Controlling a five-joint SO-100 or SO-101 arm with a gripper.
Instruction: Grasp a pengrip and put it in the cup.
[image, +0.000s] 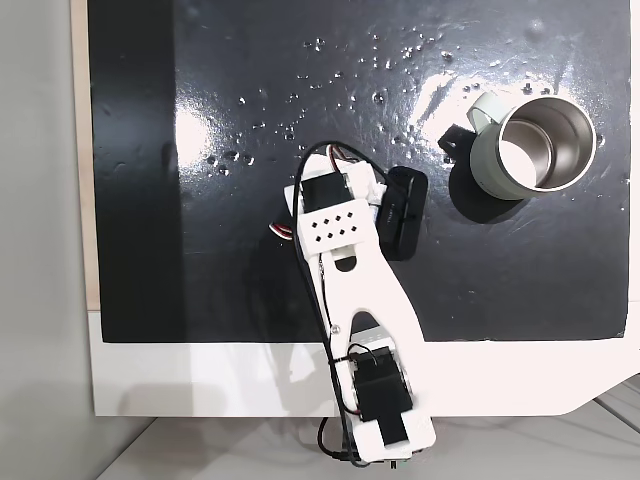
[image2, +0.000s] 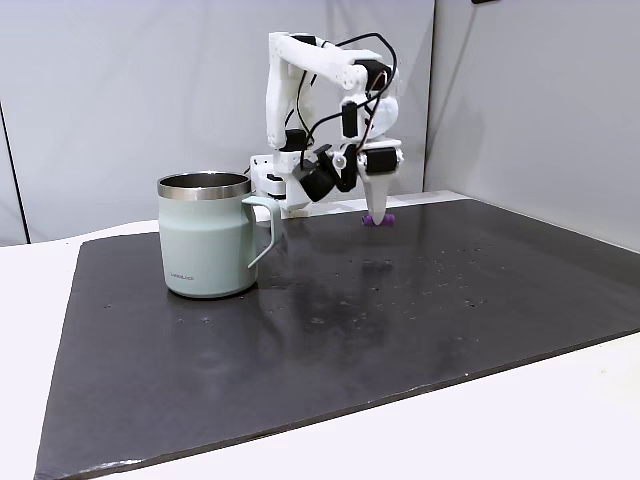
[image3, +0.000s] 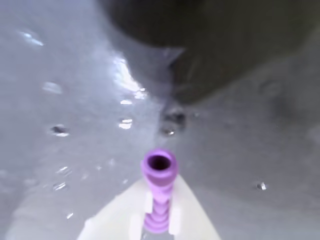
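On the mat, side fixed view:
cup (image2: 207, 238): upright at left, mouth open, so we can drop in from above.
gripper (image2: 376, 212): tip down just above mat, jaws clenched on pengrip (image2: 379, 219), right of cup, well apart; we judge carry to cup comes next.
wrist view: pengrip (image3: 159, 194) lies along pale finger (image3: 125, 215), hollow end forward.

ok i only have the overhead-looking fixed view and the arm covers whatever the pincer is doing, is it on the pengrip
Observer: Yes. In the wrist view the purple pengrip sits between the pale fingers of the pincer, its open end facing the camera.
Operator: is it lifted or still down on the mat
Observer: In the side fixed view the pengrip looks lifted just off the black mat, the pincer pointing straight down at it.
Operator: which way does the cup handle point from there
Observer: In that side view the cup has its handle on the right, on the arm's side.
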